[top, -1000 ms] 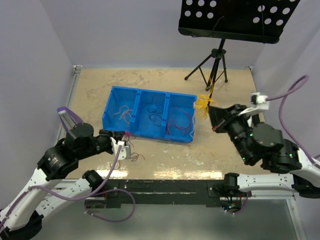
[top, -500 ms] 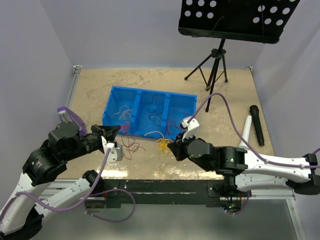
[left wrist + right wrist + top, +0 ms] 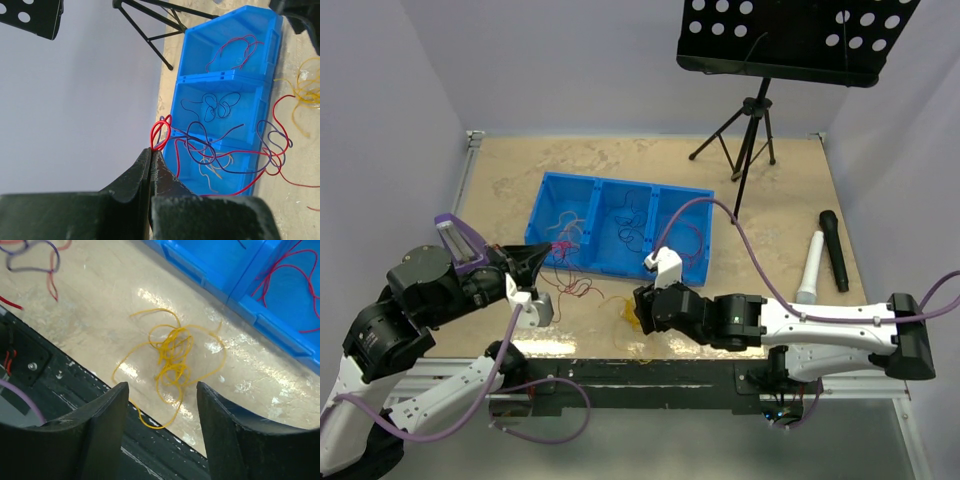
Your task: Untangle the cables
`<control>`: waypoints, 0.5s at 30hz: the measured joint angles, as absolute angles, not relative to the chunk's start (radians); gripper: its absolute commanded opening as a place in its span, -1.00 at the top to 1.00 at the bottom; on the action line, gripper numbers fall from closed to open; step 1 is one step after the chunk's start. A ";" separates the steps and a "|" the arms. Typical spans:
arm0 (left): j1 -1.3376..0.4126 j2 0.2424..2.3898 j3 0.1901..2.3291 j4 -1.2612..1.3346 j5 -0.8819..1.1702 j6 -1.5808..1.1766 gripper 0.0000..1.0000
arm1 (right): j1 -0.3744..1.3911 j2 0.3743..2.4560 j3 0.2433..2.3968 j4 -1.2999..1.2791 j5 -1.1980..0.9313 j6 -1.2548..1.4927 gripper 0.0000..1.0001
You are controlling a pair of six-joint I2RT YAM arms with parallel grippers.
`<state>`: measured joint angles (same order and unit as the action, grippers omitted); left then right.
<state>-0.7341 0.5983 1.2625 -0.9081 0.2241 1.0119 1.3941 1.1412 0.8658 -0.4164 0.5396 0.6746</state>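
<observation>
My left gripper (image 3: 550, 252) (image 3: 152, 150) is shut on a loop of red cable (image 3: 159, 131) and purple cable (image 3: 220, 167), held up over the left end of the blue three-compartment tray (image 3: 620, 183) (image 3: 226, 76). The red and purple strands trail from it across the tray to the table (image 3: 578, 287). A curly yellow cable (image 3: 172, 354) (image 3: 624, 312) lies loose on the table by the front edge. My right gripper (image 3: 161, 386) (image 3: 638, 308) hovers open just above it, touching nothing. The tray also holds a red cable (image 3: 682, 245), a dark cable (image 3: 630, 230) and a pale one (image 3: 570, 226).
A black microphone (image 3: 834, 250) and a white microphone (image 3: 810, 266) lie at the right. A music stand (image 3: 790, 40) on a tripod (image 3: 745, 130) stands at the back. The table's dark front rail (image 3: 60, 390) runs just below the yellow cable.
My right gripper has opened and let go of the yellow cable, which now lies on the table; the arm shifted left. My left gripper pulled back and up with the red and purple strands.
</observation>
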 measured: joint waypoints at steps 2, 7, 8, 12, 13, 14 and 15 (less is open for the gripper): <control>-0.734 0.599 1.262 -0.909 0.224 1.013 1.00 | 1.394 1.143 0.907 -0.434 0.559 0.664 -0.28; -0.734 0.604 1.262 -0.909 0.239 1.010 1.00 | 1.394 1.129 1.072 -0.348 0.586 0.550 -0.33; -0.734 0.605 1.262 -0.909 0.244 1.008 1.00 | 1.394 1.127 1.095 -0.320 0.585 0.523 -0.32; -0.734 0.618 1.278 -0.918 0.268 1.002 1.00 | 1.394 1.155 1.210 -0.201 0.583 0.384 -0.32; -0.734 0.625 1.290 -0.925 0.277 1.002 1.00 | 1.394 1.172 1.234 -0.175 0.582 0.352 -0.31; -0.734 0.628 1.297 -0.928 0.282 1.002 1.00 | 1.394 1.186 1.250 -0.156 0.581 0.328 -0.29; -0.734 0.633 1.307 -0.933 0.290 1.001 1.00 | 1.394 1.206 1.264 -0.136 0.579 0.298 -0.29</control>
<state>-0.7341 0.6327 1.3067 -0.9329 0.2897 1.0012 1.3941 1.2057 1.2644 -0.1360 0.5793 0.2977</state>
